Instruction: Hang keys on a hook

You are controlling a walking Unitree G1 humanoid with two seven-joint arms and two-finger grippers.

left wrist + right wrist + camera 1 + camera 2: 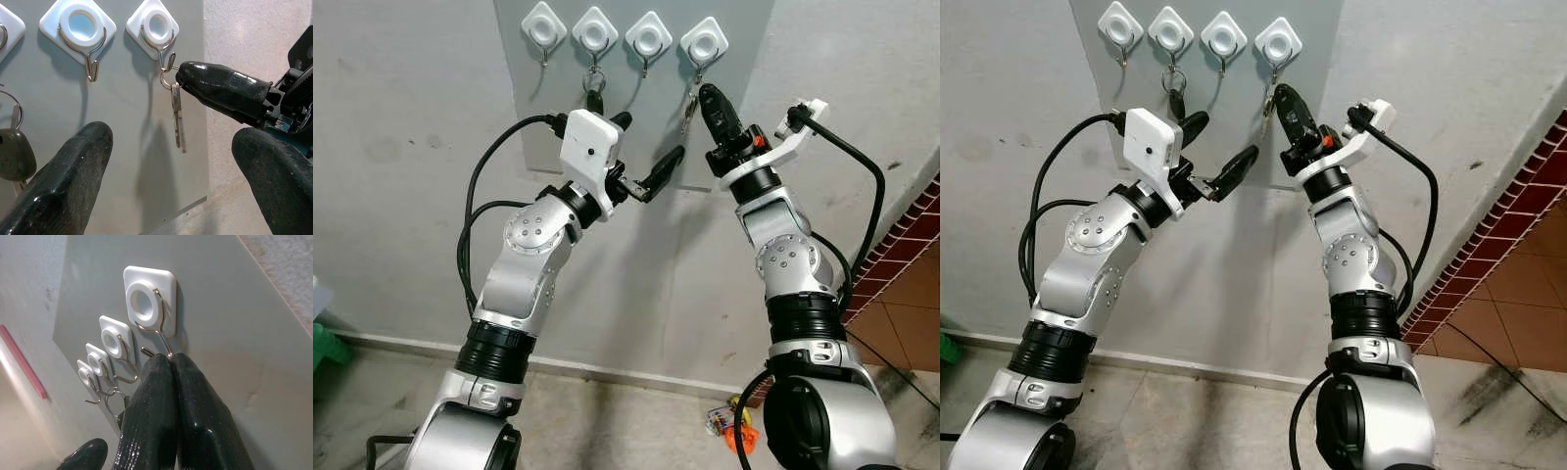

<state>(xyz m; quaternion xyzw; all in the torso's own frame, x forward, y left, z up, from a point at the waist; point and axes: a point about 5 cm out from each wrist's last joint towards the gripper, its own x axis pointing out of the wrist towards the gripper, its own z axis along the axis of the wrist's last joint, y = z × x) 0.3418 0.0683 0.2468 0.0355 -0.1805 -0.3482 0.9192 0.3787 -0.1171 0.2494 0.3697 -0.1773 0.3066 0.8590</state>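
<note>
At rightmost wire hook (164, 51), metal key (177, 115) dangles.

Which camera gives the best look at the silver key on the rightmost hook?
The left wrist view: the silver key hangs in full, its ring over the hook, the right gripper pinching it. In the eye views it's tiny; the right wrist view's fingers hide it.

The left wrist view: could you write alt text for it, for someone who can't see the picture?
The right tool, its fingers together, holds a key ring with a silver key at the end hook of a row on a grey wall panel. The left tool's two black fingers stand apart in front; a dark key fob hangs from another hook.
</note>
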